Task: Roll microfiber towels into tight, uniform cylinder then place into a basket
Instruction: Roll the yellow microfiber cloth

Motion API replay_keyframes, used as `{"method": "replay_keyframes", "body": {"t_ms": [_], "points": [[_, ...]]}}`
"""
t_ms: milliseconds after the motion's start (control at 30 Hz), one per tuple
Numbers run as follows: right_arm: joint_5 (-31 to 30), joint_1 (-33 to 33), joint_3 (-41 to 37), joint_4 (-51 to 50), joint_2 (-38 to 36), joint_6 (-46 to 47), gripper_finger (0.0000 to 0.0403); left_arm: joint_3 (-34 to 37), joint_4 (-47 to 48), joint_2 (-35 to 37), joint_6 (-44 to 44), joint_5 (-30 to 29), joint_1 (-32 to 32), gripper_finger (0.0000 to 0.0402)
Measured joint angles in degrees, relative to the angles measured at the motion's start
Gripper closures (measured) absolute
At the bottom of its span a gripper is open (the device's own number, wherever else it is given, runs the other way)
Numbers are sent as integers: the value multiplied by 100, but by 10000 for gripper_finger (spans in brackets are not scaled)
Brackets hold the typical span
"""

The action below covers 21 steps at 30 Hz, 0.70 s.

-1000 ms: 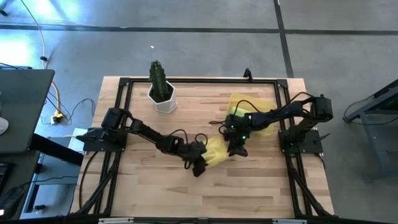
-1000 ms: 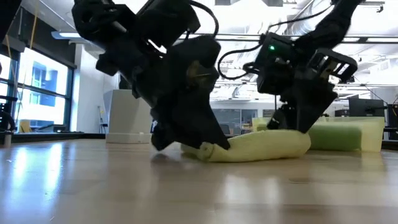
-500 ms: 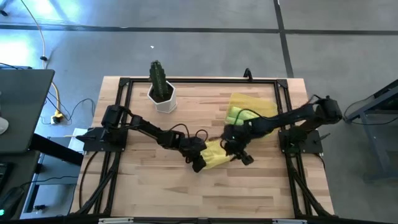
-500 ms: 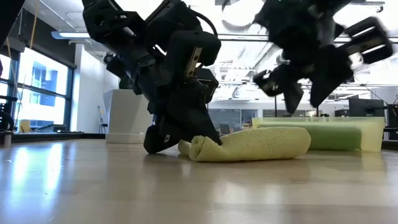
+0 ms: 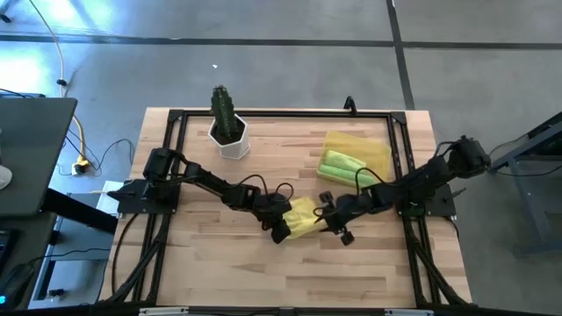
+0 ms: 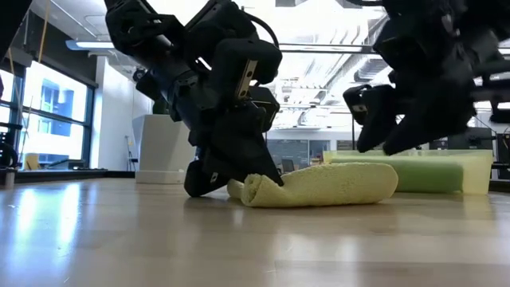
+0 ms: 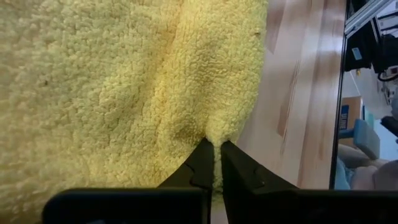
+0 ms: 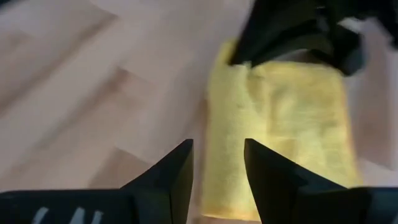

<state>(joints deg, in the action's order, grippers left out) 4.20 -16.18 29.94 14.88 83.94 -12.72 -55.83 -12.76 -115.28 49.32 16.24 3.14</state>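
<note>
Right claw (image 5: pixel 338 230) now off the yellow towel (image 5: pixel 303 216), parted; left claw (image 5: pixel 279 230) pinching its edge

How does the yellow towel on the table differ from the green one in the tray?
The yellow towel lies on the bare wood, loosely rolled with one end pinched by the left tool. The green towel already sits in the basket as a neat cylinder, touched by nothing. Both are soft, fuzzy cloths rolled lengthwise.

Bright overhead light — window glare at left — motion-blurred right wrist view.
</note>
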Motion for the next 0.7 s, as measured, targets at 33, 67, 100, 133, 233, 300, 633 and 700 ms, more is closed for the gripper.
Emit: {"method": "replay_keyframes", "body": {"t_ms": [33,67,100,133,233,300,633,700], "points": [[-210,-29,-92,149,1,-72,270,2,-8,0,2,-13,1,395],[-379,-51,-173,268,0,-151,270,2,-16,0,4,-14,2,396],[-518,-67,-246,340,0,-232,270,5,-33,0,15,-16,2,396],[-597,-76,-308,363,0,-258,269,10,-59,0,33,-22,2,396],[-575,-29,-412,399,2,-274,263,13,-99,0,122,-41,0,396],[-373,6,-457,403,5,-274,252,13,-104,0,161,-42,-22,396],[-463,6,-460,386,8,-394,178,13,-137,0,283,-82,-35,396],[-466,6,-460,390,8,-424,183,13,-139,0,303,-82,-35,396]]}}
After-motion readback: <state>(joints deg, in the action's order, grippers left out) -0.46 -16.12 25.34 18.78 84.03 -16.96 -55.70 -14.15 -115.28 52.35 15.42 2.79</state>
